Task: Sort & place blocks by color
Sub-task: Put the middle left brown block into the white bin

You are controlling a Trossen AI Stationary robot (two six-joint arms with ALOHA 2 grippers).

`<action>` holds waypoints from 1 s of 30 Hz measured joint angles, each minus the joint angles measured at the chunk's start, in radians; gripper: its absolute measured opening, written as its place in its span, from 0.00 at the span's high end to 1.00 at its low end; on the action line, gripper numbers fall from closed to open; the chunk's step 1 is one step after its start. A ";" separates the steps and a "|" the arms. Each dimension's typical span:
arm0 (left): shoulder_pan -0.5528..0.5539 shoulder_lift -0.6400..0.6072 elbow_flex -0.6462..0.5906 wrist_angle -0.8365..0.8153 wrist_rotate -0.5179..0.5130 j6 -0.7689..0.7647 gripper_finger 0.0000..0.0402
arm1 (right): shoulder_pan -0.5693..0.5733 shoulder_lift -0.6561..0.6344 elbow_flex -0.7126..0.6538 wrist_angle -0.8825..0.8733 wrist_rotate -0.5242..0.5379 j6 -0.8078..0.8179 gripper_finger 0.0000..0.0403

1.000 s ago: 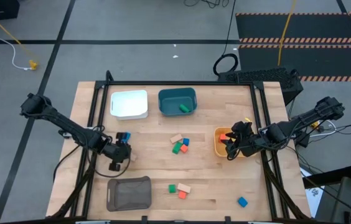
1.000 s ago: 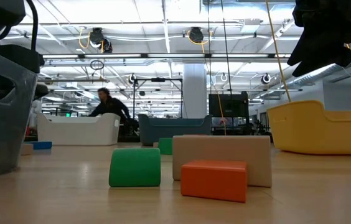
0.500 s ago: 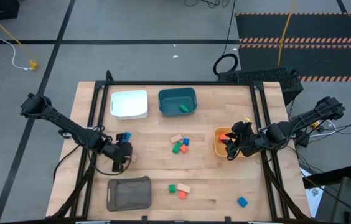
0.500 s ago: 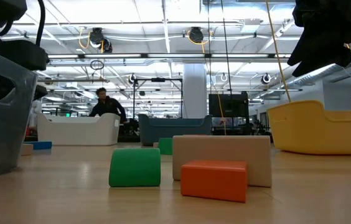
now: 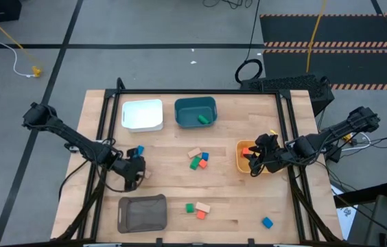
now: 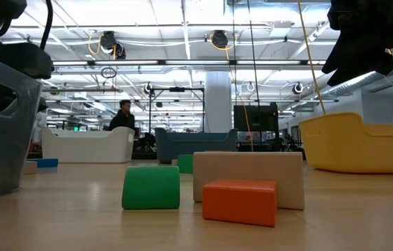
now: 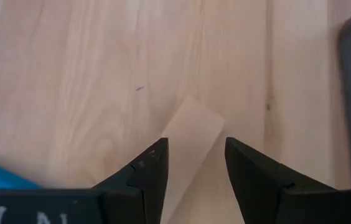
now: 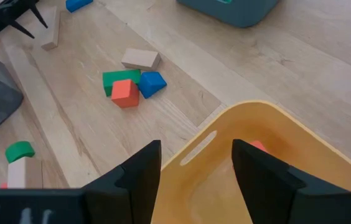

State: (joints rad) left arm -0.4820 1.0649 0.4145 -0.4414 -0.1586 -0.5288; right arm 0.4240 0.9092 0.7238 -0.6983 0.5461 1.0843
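Note:
My left gripper point(image 5: 137, 174) hangs open at the table's left, pointing steeply down over a flat tan block point(image 7: 191, 124) that lies on the wood between its two fingertips; I see no touch. A blue block point(image 5: 137, 150) lies just beyond it. My right gripper point(image 5: 254, 163) hovers open over the yellow bin point(image 5: 243, 147), which holds a red block point(image 8: 257, 147). Tan, blue, red and green blocks point(image 5: 198, 159) lie in a cluster mid-table. Green, tan and red blocks point(image 5: 197, 208) lie nearer the front. A lone blue block point(image 5: 267, 222) sits front right.
A white bin point(image 5: 143, 114) and a teal bin point(image 5: 195, 110) holding a green block point(image 5: 203, 119) stand along the far edge. A grey bin point(image 5: 142, 214) stands at the front left, close to my left gripper. A person point(image 6: 123, 117) moves in the room behind.
My left gripper has rolled about its own pointing line while staying over the tan block; its fingertip gap looks the same. My right gripper has kept still. The person in the background has walked toward the right.

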 joint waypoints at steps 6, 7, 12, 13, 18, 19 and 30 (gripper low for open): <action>0.000 0.001 0.000 -0.033 0.019 -0.095 0.56 | 0.000 0.000 0.000 0.007 0.000 0.000 0.54; 0.000 0.001 0.000 -0.031 0.019 -0.088 0.54 | 0.000 0.000 0.000 0.009 0.000 0.000 0.54; -0.001 0.001 0.000 -0.028 0.009 0.043 0.44 | 0.000 0.000 0.000 0.053 0.000 0.000 0.54; -0.001 0.001 0.000 -0.028 0.007 0.081 0.42 | 0.000 0.000 0.000 0.063 0.000 0.000 0.54; -0.001 0.003 0.000 -0.042 -0.024 0.199 0.35 | 0.000 0.000 0.000 0.116 0.000 0.000 0.54; -0.001 0.007 0.000 -0.047 -0.026 0.216 0.34 | 0.000 0.000 0.000 0.125 0.000 0.000 0.54; -0.003 0.159 0.009 -0.053 -0.048 0.258 0.33 | 0.000 0.000 0.000 0.229 -0.001 0.000 0.54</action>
State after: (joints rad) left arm -0.4847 1.2236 0.4240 -0.4943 -0.2070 -0.2704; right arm 0.4244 0.9092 0.7237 -0.4695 0.5454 1.0840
